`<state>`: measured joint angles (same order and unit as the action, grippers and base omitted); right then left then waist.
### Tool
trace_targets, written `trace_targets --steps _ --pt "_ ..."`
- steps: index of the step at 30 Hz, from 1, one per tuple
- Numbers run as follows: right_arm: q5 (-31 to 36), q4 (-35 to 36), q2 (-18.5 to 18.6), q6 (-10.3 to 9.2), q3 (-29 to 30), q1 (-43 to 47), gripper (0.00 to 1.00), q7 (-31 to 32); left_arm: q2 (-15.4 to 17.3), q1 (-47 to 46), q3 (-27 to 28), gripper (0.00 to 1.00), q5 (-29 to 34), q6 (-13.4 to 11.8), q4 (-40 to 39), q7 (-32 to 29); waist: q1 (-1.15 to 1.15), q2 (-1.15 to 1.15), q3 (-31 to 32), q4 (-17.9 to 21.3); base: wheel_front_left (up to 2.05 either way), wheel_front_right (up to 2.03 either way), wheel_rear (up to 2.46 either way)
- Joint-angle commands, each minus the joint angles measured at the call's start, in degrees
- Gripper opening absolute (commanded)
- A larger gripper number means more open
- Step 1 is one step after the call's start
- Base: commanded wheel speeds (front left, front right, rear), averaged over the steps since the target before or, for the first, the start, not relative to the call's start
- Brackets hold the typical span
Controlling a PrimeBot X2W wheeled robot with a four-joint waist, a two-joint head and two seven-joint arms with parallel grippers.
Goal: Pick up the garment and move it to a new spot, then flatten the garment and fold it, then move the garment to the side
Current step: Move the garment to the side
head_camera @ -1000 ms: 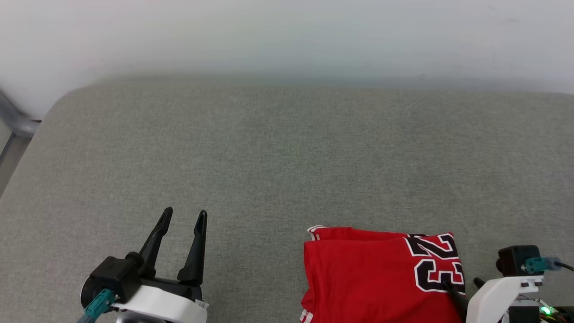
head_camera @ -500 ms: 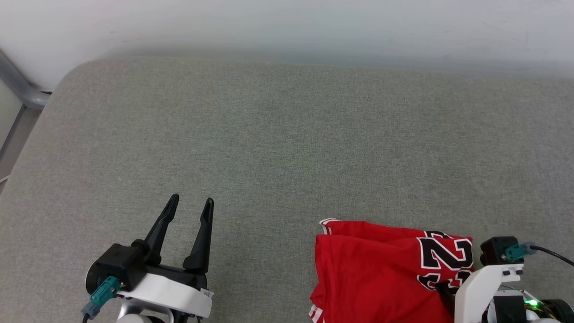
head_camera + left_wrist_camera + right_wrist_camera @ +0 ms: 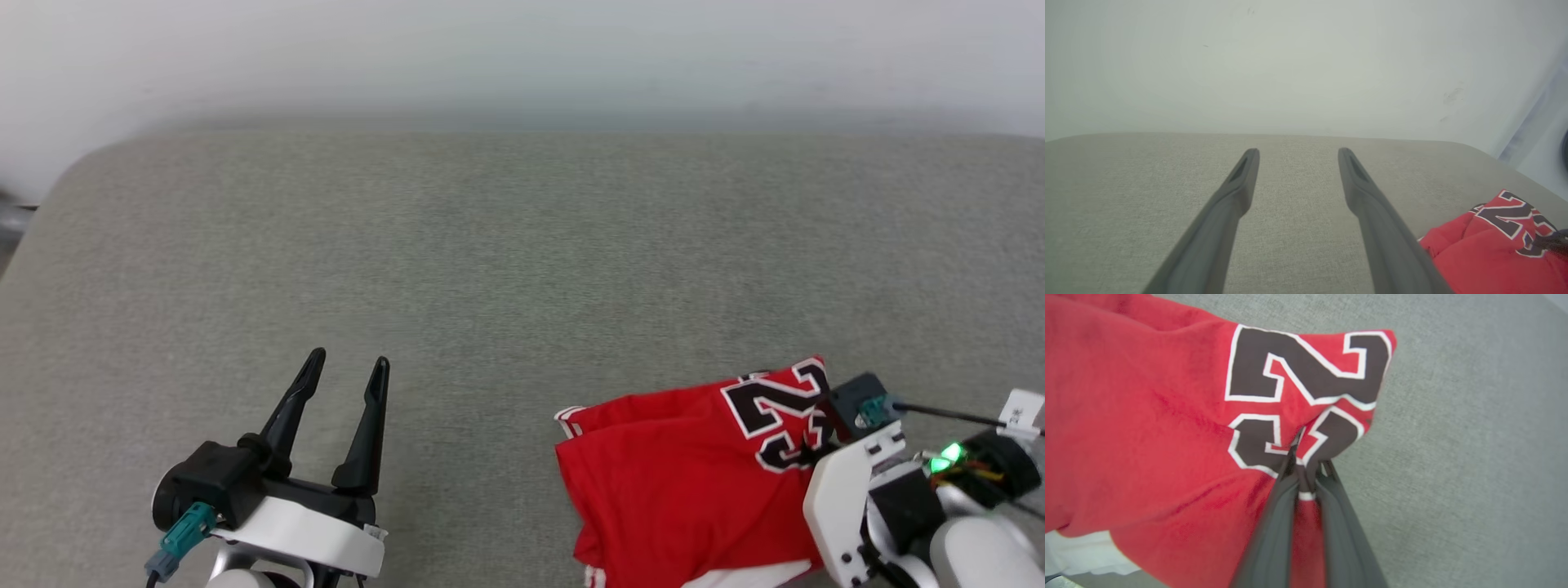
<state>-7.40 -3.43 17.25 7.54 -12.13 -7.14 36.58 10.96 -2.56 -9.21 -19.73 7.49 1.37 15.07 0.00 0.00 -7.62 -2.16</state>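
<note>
Right gripper (image 3: pixel 1306 467) clamped on red jersey (image 3: pixel 1147 416) near its number; we reckoned a slow, high lift would avoid dragging.

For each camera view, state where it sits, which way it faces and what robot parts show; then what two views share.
Head view: on the head, facing forward and down at the grey surface; left gripper lower left, right gripper lower right.
Left wrist view: on that wrist, along its spread fingers toward the wall.
Right wrist view: on that wrist, along fingers pinching the garment.
Shared: both wrist views show the garment.
</note>
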Motion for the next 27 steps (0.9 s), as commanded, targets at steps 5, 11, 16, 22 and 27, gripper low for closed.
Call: trace_targets --steps 5,11,16,22,27 --pt "1.2 3.2 7.4 -0.11 -5.2 -6.6 0.00 -0.2 0.5 -1.1 -0.7 1.00 0.8 0.0 -1.9 0.1 0.00 0.00 -1.8 5.1 0.00 0.00 0.00" --pt "2.5 3.4 16.0 -0.11 -9.3 -15.3 0.00 -1.1 2.0 -3.9 -2.2 1.00 1.3 0.0 -5.1 0.1 0.00 0.00 -7.1 10.3 0.00 0.00 0.00" --pt "2.2 0.7 21.8 -0.11 -8.8 -20.3 0.00 -1.2 4.5 -7.3 -4.0 1.00 1.9 0.0 -8.4 0.1 0.00 0.00 -12.9 13.8 0.00 0.00 0.00" --pt "2.1 -6.5 26.8 -0.11 -3.9 -22.1 0.00 -4.4 7.4 -11.4 -5.6 1.00 2.1 0.0 -13.0 -2.0 0.00 0.00 -18.6 16.1 0.00 0.00 0.00" --pt "2.9 -15.1 27.5 -0.11 2.0 -23.5 0.00 -9.1 9.1 -13.6 -5.5 1.00 2.5 0.0 -17.4 -4.5 0.00 0.00 -22.0 16.3 0.00 0.00 0.00"
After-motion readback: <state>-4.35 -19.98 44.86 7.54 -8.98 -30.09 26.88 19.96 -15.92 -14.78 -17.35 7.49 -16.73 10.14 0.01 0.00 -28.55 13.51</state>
